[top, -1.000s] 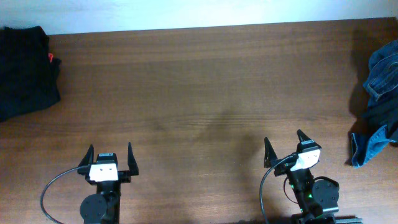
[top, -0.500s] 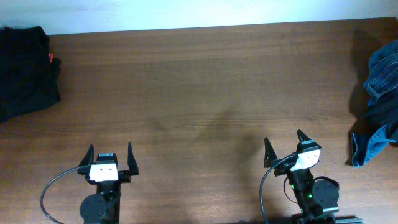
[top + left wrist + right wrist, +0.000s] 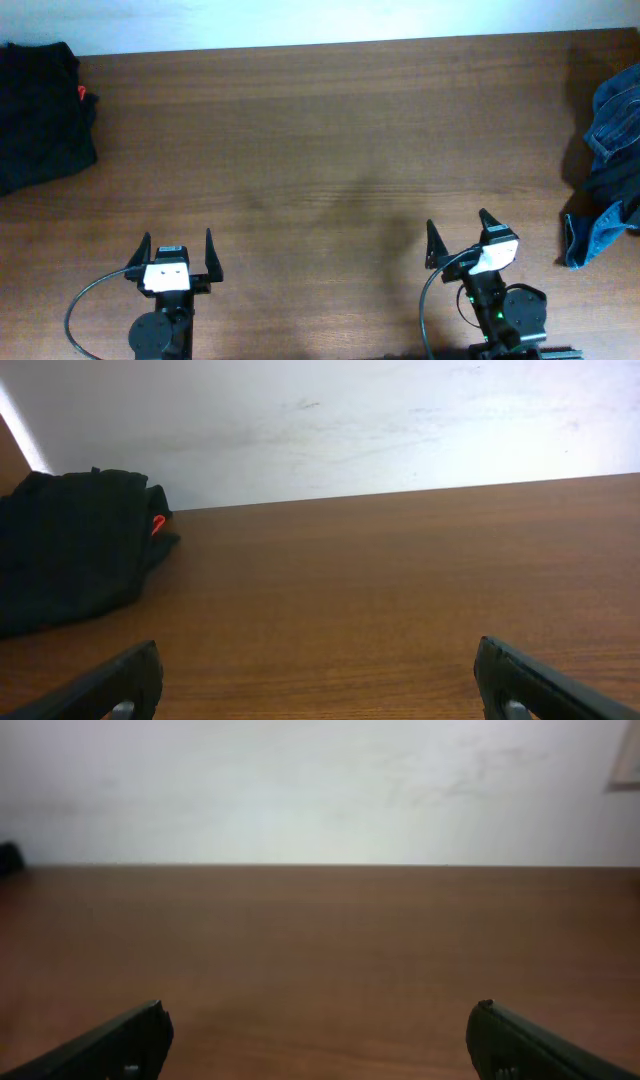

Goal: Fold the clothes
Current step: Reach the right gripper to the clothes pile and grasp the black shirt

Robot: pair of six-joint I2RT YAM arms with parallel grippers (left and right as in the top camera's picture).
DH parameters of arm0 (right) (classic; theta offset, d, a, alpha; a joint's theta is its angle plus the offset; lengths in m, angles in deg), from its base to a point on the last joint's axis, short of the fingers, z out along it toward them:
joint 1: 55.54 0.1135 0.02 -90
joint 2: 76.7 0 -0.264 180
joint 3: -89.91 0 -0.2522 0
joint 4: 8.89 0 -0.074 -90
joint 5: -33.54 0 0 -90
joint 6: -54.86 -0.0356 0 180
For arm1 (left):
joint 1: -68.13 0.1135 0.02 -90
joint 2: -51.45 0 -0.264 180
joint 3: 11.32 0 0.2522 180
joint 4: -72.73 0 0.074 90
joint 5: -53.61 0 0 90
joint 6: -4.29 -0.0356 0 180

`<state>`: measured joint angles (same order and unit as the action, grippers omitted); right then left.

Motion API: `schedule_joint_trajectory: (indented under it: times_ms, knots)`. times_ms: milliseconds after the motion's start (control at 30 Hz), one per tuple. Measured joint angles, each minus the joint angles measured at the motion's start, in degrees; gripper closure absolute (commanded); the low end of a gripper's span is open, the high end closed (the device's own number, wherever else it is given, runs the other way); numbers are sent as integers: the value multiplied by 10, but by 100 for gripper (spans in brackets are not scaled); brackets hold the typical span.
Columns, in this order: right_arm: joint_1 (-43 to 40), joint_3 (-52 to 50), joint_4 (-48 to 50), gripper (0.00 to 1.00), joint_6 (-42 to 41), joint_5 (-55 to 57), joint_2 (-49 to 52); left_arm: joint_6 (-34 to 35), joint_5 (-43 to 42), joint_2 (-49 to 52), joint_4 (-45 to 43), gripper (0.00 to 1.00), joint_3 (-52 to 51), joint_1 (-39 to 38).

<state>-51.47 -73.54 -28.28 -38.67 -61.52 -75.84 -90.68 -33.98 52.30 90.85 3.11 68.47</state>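
Plainly nothing is in hand yet: the left pincer [image 3: 177,246] and the right pincer [image 3: 458,230] both sit at the bottom of the overhead frame. Their jaws are spread wide and empty, aimed across the middle of the wooden counter [image 3: 330,150]. The clothes lie well apart from them, at the frame's edges. A black garment heap [image 3: 40,115] with a small red tag [image 3: 81,93] sits at the upper left, likely parked clear of the working space. A crumpled blue denim garment [image 3: 612,130], with dark cloth [image 3: 600,190] beneath it, waits at the right edge. It is probably the easier reach for the right arm.
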Motion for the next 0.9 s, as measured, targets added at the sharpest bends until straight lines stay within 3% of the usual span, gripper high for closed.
schedule_joint_trajectory:
  times_ms: [133, 267, 600, 733, 900]
  knots:
    - [0, 86, -33, 1, -9, 47, 20, 0, 0, 0, 0, 1, 0, 0]
    - [0, 247, -112, 1, -11, 104, 90, 0, 0, 0, 0, 1, 0, 0]
    - [0, 672, -345, 1, -3, 207, 401, 0, 0, 0, 0, 1, 0, 0]
    - [-18, 791, -418, 1, 6, 233, 522, 0, 0, 0, 0, 1, 0, 0]
    - [-88, 865, -453, 1, 3, 226, 623, 0, 0, 0, 0, 1, 0, 0]
